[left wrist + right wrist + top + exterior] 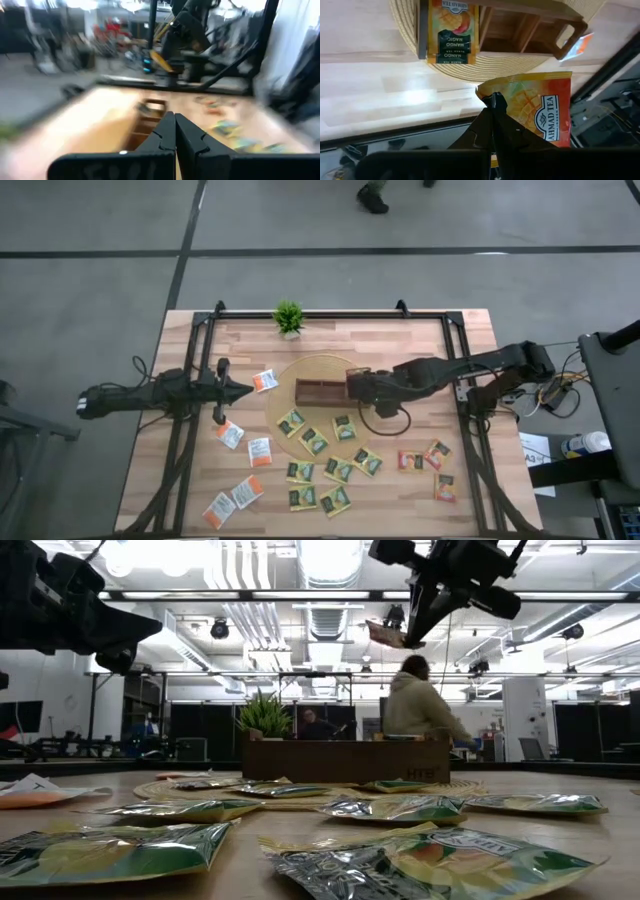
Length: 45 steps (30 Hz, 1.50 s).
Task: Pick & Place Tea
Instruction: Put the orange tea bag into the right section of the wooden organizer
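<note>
Fingers (492, 107) of the right gripper (493, 102) are pressed together on one corner of a glossy orange mango tea sachet (540, 107), which hangs flat beneath them. In the high view this gripper (352, 383) sits above the 3 o'clock end of the brown wooden compartment tray (318, 391), the dark arm stretched in low from the table's 3 o'clock edge. The tray rests on a round woven straw mat (290, 408). Another mango sachet (448, 31) lies in the tray's end compartment. Green-and-yellow sachets (320, 475) lie scattered toward 6 o'clock, white-and-orange sachets (240, 465) toward 8 o'clock, red-pink sachets (428, 462) toward 4 o'clock. The left gripper (175, 131) has its fingers closed flat against each other, holding nothing, reaching level from 9 o'clock over the pale wood-plank table (400, 340).
</note>
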Available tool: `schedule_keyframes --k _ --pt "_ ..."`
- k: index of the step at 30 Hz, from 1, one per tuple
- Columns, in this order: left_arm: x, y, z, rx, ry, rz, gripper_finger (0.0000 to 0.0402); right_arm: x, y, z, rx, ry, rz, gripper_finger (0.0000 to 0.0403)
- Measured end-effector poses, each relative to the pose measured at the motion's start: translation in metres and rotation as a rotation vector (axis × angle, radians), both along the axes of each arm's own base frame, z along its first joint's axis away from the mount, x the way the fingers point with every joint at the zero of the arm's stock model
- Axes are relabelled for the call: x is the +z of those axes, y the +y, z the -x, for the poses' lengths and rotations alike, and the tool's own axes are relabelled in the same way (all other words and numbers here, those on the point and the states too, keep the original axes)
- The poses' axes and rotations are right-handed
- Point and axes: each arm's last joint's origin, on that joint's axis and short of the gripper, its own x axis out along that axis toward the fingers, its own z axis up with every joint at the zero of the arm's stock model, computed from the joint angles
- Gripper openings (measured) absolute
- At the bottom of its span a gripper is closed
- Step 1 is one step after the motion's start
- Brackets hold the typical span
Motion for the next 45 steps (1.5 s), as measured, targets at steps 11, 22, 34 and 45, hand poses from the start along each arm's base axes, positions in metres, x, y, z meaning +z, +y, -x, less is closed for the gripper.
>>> schedule_keyframes --k 11,22,34,45 --pt "0.002 0.004 0.001 0.15 0.009 -0.183 0.0 0.019 0.003 -0.005 -0.014 -0.073 0.037 0.0008" --pt "0.028 0.003 0.005 0.062 -0.332 0.251 0.0 0.032 0.003 -0.007 -0.063 -0.144 0.002 0.0008" --pt "0.09 0.002 0.002 0.028 -0.255 0.348 0.0 0.033 0.004 -0.008 -0.065 -0.157 -0.006 0.0008" --pt "0.15 0.004 -0.034 0.045 -0.159 0.362 0.0085 0.035 0.004 -0.011 -0.064 -0.189 -0.012 0.0008"
